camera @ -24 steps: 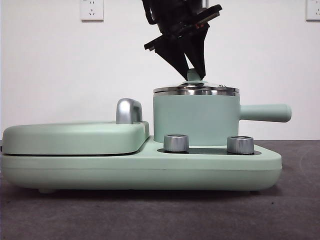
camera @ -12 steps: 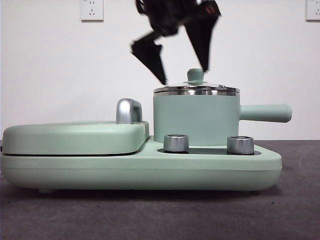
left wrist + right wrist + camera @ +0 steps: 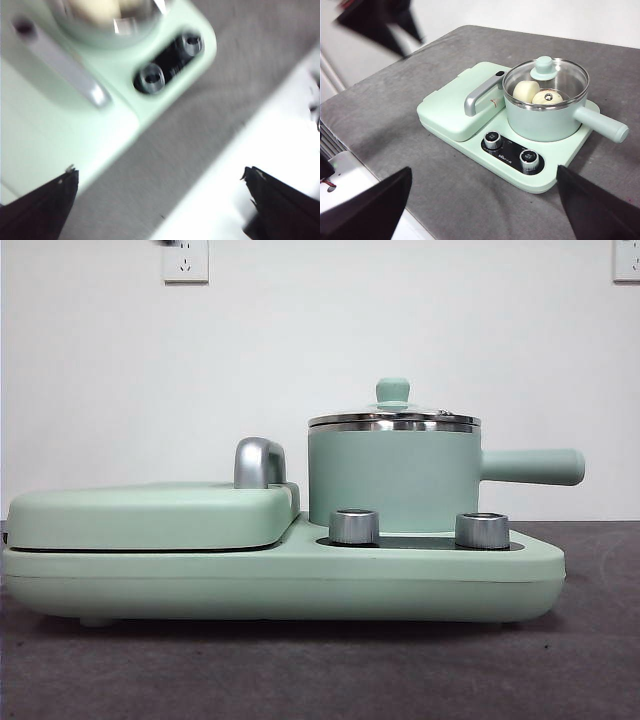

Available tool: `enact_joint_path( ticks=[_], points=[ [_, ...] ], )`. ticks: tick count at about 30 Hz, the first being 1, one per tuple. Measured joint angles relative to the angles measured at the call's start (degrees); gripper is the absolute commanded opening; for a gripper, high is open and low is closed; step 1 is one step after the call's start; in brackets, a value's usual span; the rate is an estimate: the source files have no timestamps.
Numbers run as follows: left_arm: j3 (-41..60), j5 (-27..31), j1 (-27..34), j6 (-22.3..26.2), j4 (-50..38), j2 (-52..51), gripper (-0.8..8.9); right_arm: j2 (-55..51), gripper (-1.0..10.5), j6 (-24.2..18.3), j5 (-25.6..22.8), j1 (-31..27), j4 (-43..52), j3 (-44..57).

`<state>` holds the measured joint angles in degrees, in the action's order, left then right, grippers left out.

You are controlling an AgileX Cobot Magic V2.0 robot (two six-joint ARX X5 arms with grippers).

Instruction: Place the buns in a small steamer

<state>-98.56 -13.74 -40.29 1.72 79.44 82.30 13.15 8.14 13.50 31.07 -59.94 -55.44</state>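
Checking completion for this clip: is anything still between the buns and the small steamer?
No. Both buns already lie inside the small steamer, under its glass lid. The left gripper and right gripper are open, empty and well away.

We find no readable text anywhere. Small white print on black control panel [image 3: 512, 150], between two knobs, too tiny to make out. Small reddish mark on griddle lid [image 3: 456, 107] near chrome handle [image 3: 479, 95], also illegible. We see no brand, number or sign elsewhere.
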Motion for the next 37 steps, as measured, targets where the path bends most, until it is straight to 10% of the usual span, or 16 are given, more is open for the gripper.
enact_joint_path(
  ticks=[7,11,18,37],
  points=[
    [33.07,-1.57,-0.02,-6.62,-25.75,-28.26,5.45,0.0,4.5,0.0,3.56,0.0,0.02,3.67],
    [48.06,1.03,-0.07,-14.8,-38.51,-42.86,-0.28,0.0,0.0,0.02,6.36,0.0,0.52,6.99],
    [54.97,7.28,-0.07,-23.85,-41.44,-54.62,0.07,0.04,0.1,-0.17,5.29,0.0,0.98,9.14],
    [60.67,7.34,6.67,-25.0,-47.76,-67.49,0.07,0.04,0.1,-0.17,5.14,0.0,1.05,9.14]
  ],
)
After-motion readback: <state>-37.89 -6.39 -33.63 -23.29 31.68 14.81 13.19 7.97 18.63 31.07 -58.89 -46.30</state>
